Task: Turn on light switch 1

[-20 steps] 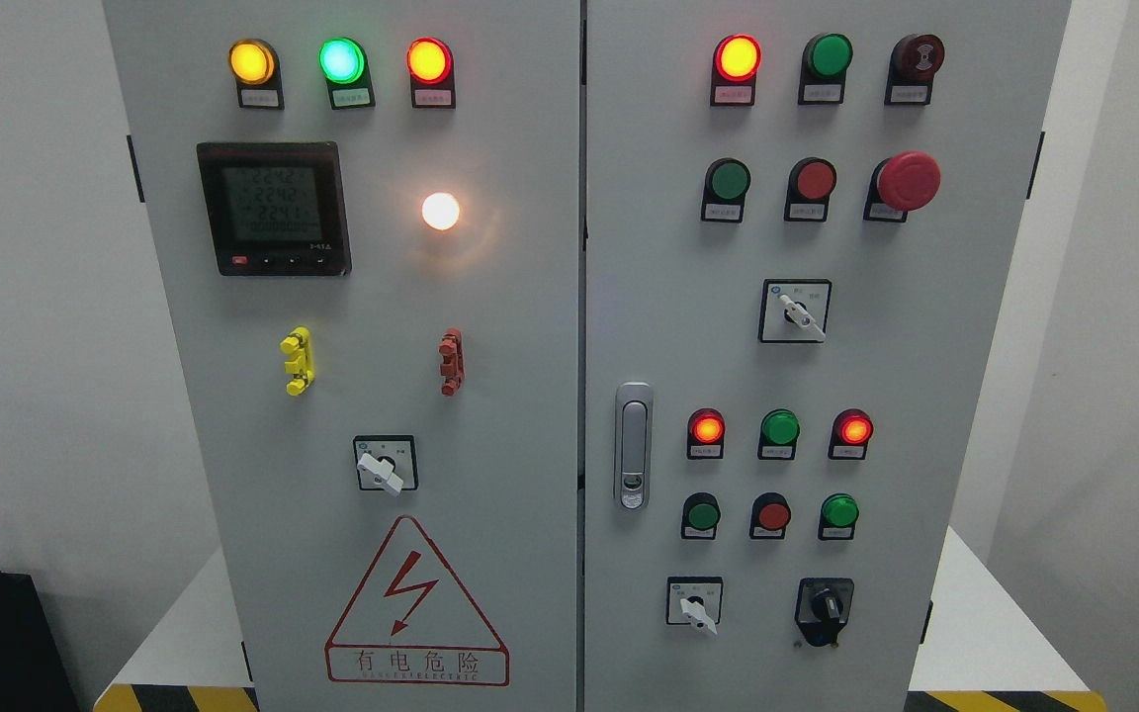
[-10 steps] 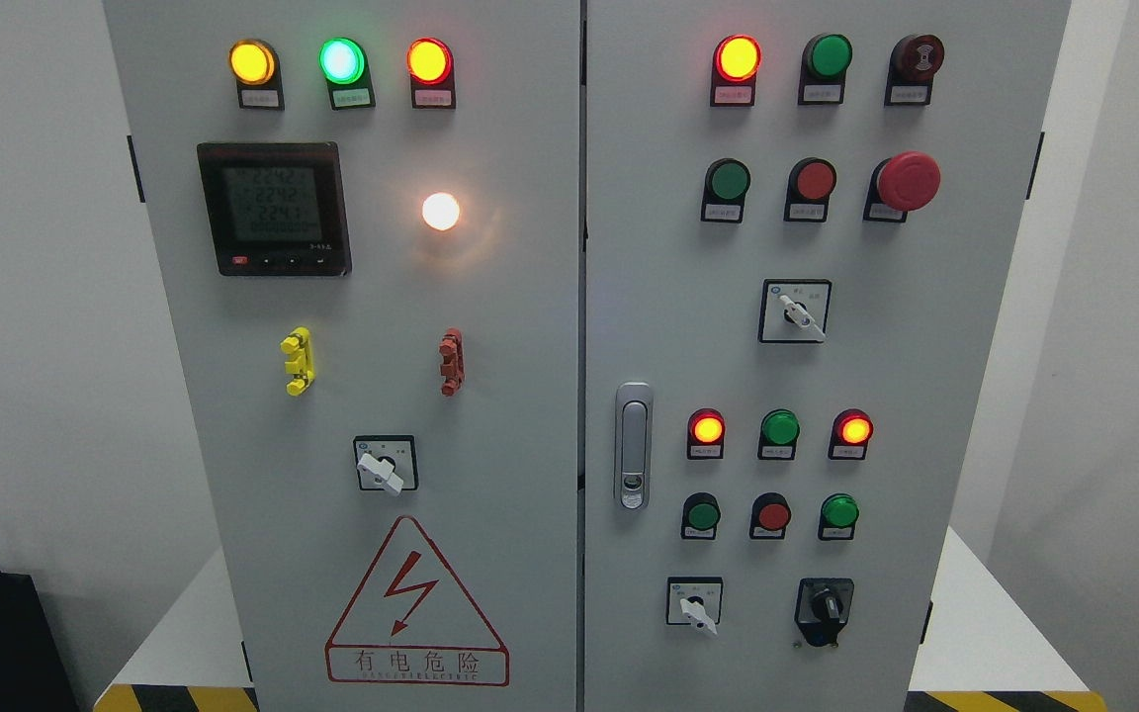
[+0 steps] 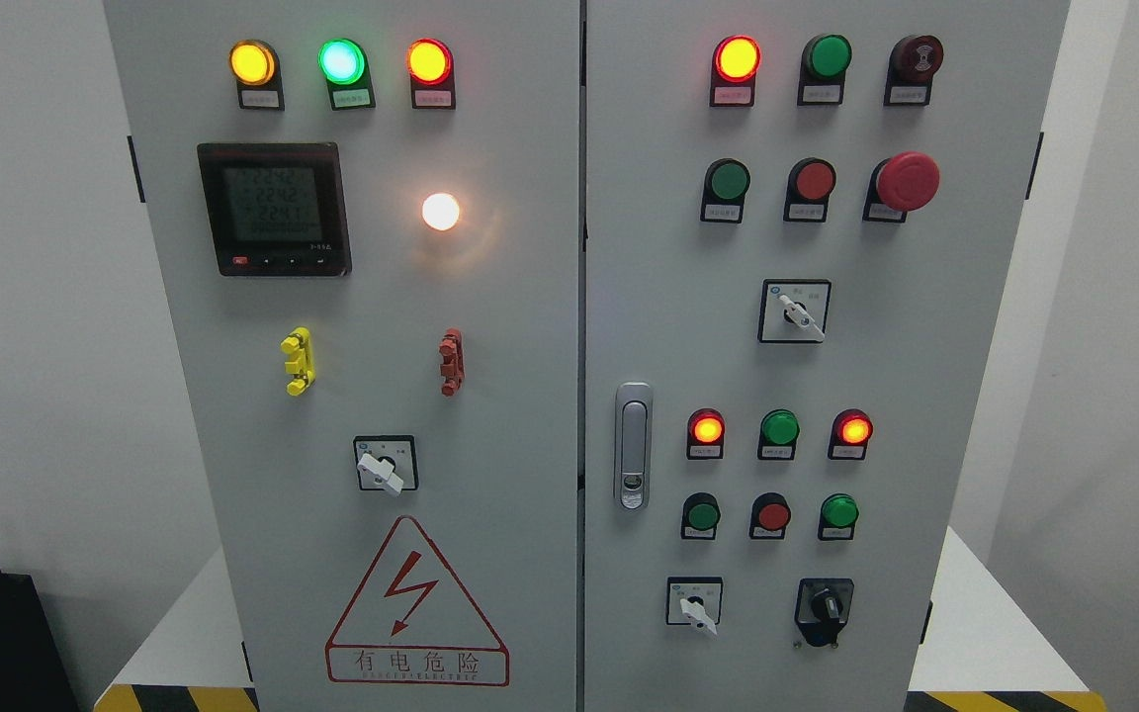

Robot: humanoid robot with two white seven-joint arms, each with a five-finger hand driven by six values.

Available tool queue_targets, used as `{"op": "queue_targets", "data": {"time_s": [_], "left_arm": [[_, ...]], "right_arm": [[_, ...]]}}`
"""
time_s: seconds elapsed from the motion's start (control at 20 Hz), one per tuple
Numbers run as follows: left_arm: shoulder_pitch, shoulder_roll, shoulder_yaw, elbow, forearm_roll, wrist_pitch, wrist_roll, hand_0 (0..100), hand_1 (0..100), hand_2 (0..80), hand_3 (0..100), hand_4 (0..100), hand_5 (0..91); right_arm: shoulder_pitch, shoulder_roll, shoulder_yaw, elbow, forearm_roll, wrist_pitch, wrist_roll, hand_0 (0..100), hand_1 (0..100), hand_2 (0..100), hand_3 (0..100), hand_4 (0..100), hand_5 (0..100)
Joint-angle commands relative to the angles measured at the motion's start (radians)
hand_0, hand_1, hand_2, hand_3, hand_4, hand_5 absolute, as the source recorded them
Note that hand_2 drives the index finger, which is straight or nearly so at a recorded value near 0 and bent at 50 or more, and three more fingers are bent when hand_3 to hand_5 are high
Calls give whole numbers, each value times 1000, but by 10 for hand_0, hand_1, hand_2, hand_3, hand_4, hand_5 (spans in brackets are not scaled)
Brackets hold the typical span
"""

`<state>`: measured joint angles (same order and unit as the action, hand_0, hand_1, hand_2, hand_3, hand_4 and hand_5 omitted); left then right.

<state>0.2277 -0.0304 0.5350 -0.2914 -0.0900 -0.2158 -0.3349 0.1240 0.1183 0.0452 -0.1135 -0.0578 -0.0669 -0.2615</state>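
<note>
**2 cabinet doors, 4 rotary switches, neither hand in view**

2 grey doors of an electrical cabinet (image 3: 490,297) are seen head-on, with nothing standing in front of them. On the left door a digital meter (image 3: 273,209) is mounted beside a lit white lamp (image 3: 440,211). Below these a yellow clip (image 3: 297,361) and a red clip (image 3: 450,362) are fixed, well apart. A red warning triangle (image 3: 416,603) is printed near the bottom. A silver door handle (image 3: 633,446) is set at the right door's left edge, and a red mushroom button (image 3: 907,181) is placed at its upper right.

A white-handled selector switch (image 3: 385,466) is found on the left door, just above the triangle, with its handle pointed down to the right. 2 similar switches (image 3: 795,311) and a black rotary switch (image 3: 825,606) are carried on the right door.

Label print is too small to be read, so switch 1 cannot be told for certain. The cabinet is cut off at top and bottom. Neither hand is shown, so the state of the fingers cannot be told
</note>
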Motion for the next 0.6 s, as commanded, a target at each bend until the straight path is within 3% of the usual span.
{"op": "queue_targets", "data": {"time_s": [0.0,0.25,0.55], "left_arm": [[-1,10,-253,170,-42,50,-6,199,0,0,0,0,0],[-18,18,-358,187,-42,140,20,181,0,0,0,0,0],[-45,29,-460,187,-39,165,112,172,0,0,0,0,0]], "right_arm": [[0,0,1,0,0,1,1,120,389,0,0,0,0],[0,0,-1,0,0,-1,1,120,389,0,0,0,0],[0,0,-1,0,0,-1,1,120,389,0,0,0,0]]}}
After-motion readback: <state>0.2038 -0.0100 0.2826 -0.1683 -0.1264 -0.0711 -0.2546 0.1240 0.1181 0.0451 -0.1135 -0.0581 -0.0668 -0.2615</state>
